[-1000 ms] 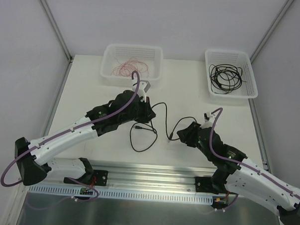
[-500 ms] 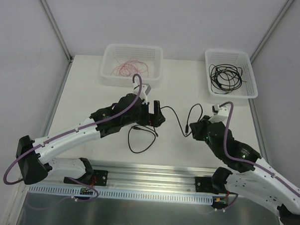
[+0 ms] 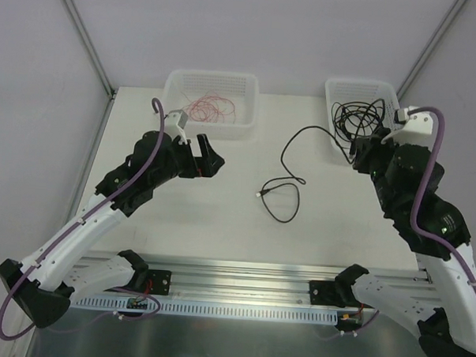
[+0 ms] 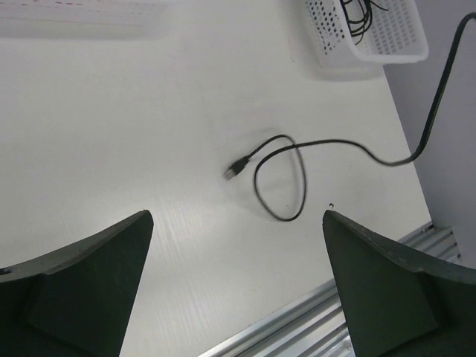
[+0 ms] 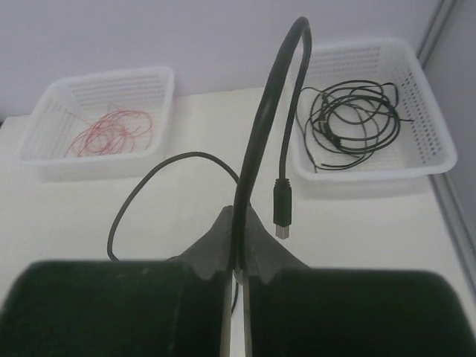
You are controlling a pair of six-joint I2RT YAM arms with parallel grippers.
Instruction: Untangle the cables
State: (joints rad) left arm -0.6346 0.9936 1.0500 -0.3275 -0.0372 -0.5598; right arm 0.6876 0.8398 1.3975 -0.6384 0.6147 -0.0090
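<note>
Right gripper point(image 5: 236, 253) pinches a black cable point(image 5: 257, 123) beside the right basket point(image 5: 372, 177). Left gripper point(image 4: 236, 223) gapes wide, well left of it.

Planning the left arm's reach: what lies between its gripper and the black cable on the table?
Only bare table separates the left gripper from the black cable, per the top view.

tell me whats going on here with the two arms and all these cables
Two robot arms are sorting cables. The right tool is shut on one black cable and holds it up beside the right basket, which already has coiled black cables in it. The rest of that cable trails down to a loop on the table. The left tool is open and empty, hovering near the left basket that holds the red wires.
</note>
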